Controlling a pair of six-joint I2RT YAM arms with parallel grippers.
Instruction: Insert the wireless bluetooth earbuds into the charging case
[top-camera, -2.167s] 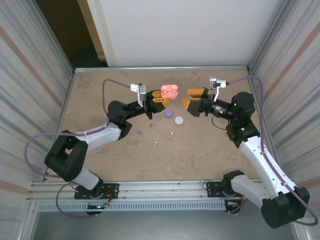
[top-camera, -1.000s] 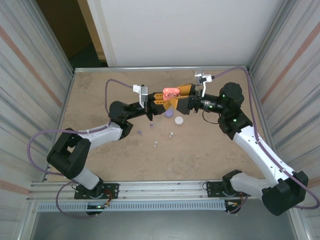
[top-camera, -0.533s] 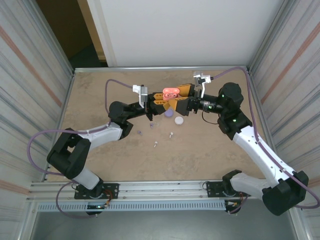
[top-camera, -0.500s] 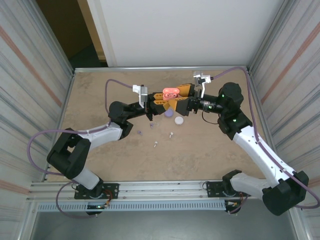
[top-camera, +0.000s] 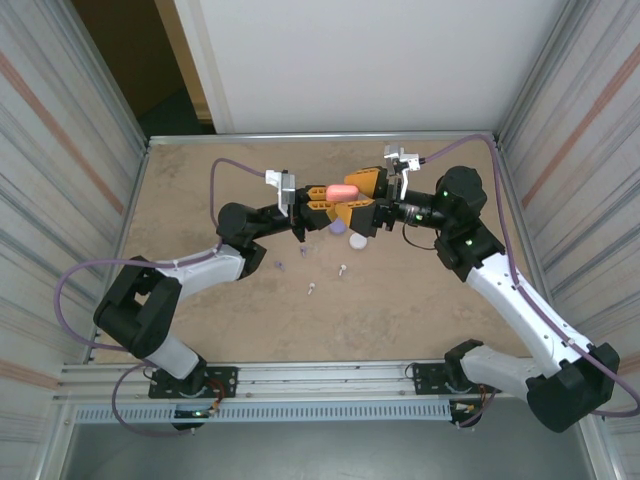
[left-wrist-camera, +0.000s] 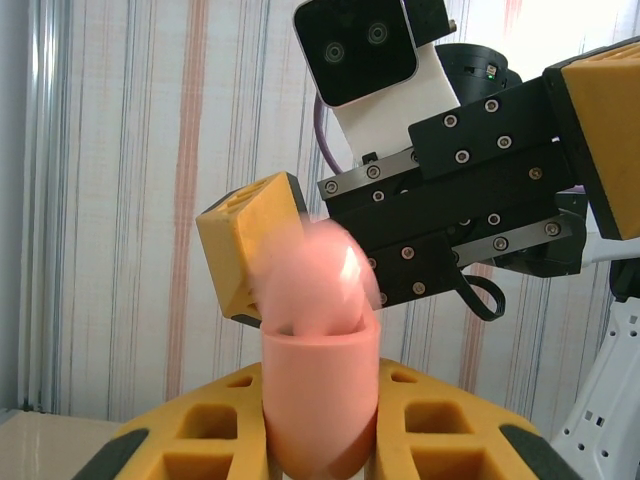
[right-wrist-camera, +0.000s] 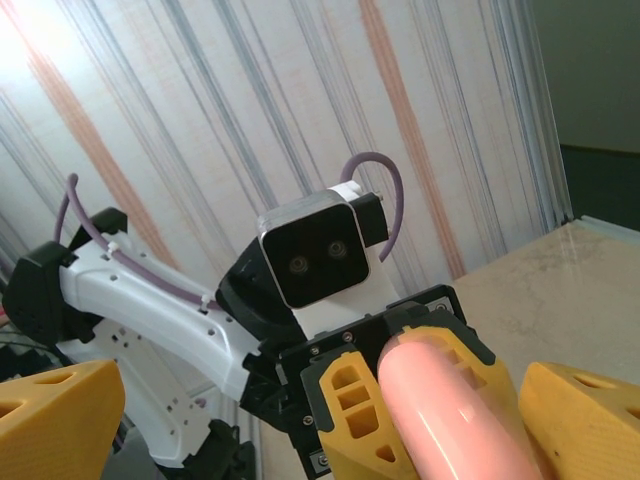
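My left gripper (top-camera: 328, 201) is shut on the coral-red charging case (top-camera: 342, 190), holding it above the table. In the left wrist view the case body (left-wrist-camera: 320, 400) stands upright between my yellow fingers (left-wrist-camera: 200, 440), and its lid (left-wrist-camera: 315, 275) is blurred over the opening. My right gripper (top-camera: 353, 198) is open, with one finger (left-wrist-camera: 250, 255) right behind the lid and the other off to the far side. In the right wrist view the case (right-wrist-camera: 450, 410) lies between the wide-apart jaws. Tiny purple earbuds (top-camera: 280, 265) and white earbuds (top-camera: 342, 268) lie on the table below.
A purple case (top-camera: 338, 227) and a white case (top-camera: 358, 240) sit on the table under the two grippers. Another white earbud (top-camera: 312, 289) lies nearer the front. Striped walls close in the table (top-camera: 200, 180) on both sides.
The right gripper has moved left until its open jaws straddle the held case. The case's lid, open before, has swung down over the body. The left arm has stayed put.
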